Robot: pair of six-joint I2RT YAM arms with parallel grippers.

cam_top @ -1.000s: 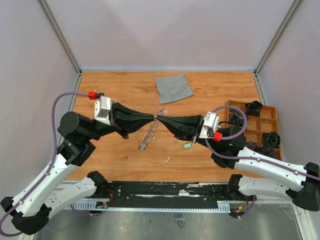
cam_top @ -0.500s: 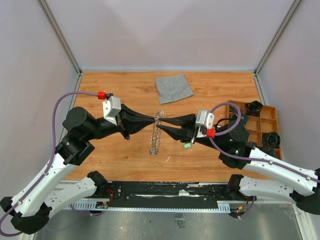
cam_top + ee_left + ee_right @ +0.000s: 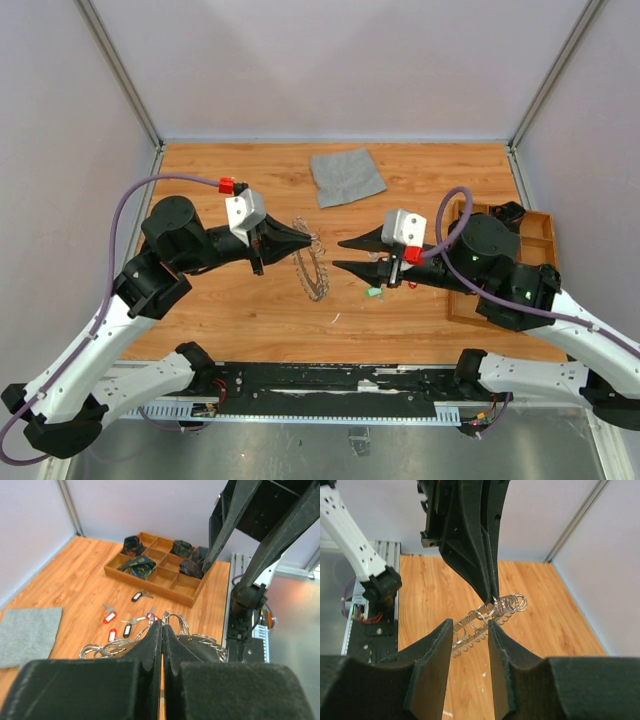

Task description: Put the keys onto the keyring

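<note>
My left gripper [image 3: 312, 240] is shut on the keyring [image 3: 313, 270], a silvery ring fringed with small loops that hangs on edge from the fingertips above the table. In the left wrist view the shut gripper [image 3: 162, 624] pinches the keyring [image 3: 95, 649] at its rim. My right gripper [image 3: 338, 254] is open and empty, just right of the ring and apart from it. The right wrist view shows the open gripper [image 3: 470, 625] facing the keyring [image 3: 513, 603]. Several keys with red and black tags [image 3: 109, 616] lie on the table. One green tag [image 3: 374, 291] shows under my right gripper.
A wooden tray [image 3: 545, 225] with crumpled dark cloths [image 3: 510, 213] stands at the right edge; it also shows in the left wrist view [image 3: 150, 577]. A grey square cloth [image 3: 346, 175] lies at the back middle. Walls enclose the table on three sides.
My right gripper has let go of the keyring, opened and pulled back to the right. My left gripper sank a little with the ring, which now hangs from it alone.
</note>
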